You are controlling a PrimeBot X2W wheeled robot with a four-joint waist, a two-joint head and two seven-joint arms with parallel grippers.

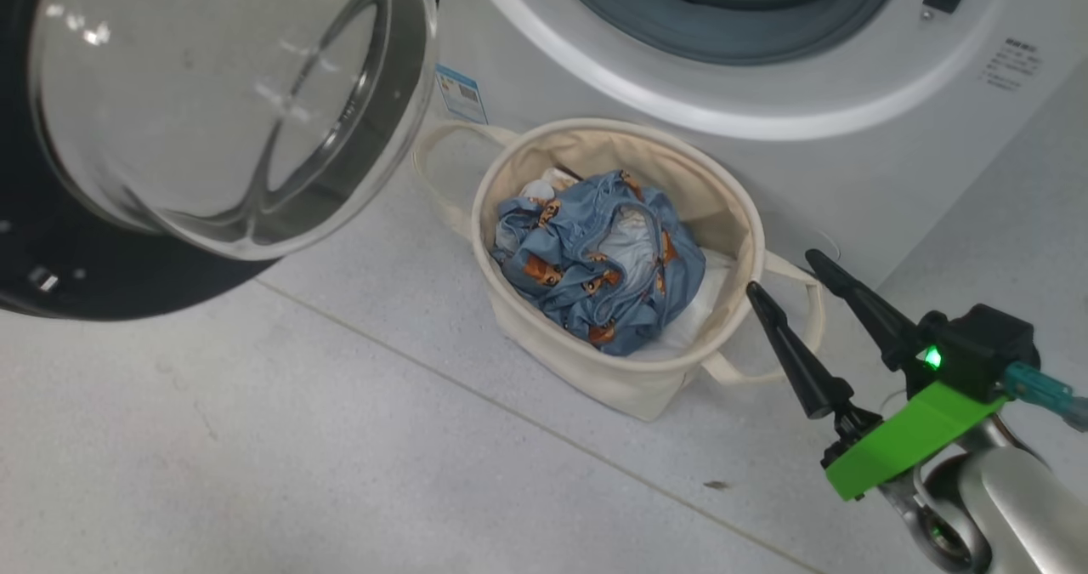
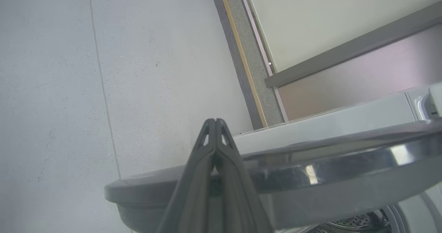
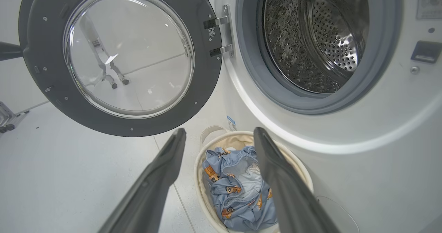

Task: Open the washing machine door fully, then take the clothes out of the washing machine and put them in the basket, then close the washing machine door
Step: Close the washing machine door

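Note:
The washing machine door (image 1: pixel 229 106) stands swung wide open at the upper left, its black rim around a clear glass bowl. Below the washing machine (image 1: pixel 850 157) sits the cream basket (image 1: pixel 595 378), with the light blue bear-print clothes (image 1: pixel 595 259) bunched inside. My right gripper (image 1: pixel 782 272) hovers open and holds nothing just right of the basket. The right wrist view looks past that gripper (image 3: pixel 219 131) at the clothes (image 3: pixel 234 184), the basket (image 3: pixel 198 164), the door (image 3: pixel 127 53) and the bare steel drum (image 3: pixel 310 36). My left gripper (image 2: pixel 214 122) is shut, lying across the door's grey edge (image 2: pixel 310 191).
Pale tiled floor (image 1: pixel 255 438) spreads left and in front of the basket. A white sheet (image 1: pixel 688 319) lies under the clothes. A wall skirting (image 2: pixel 241 60) runs behind the machine. A metal base (image 3: pixel 7 117) sits at the far left.

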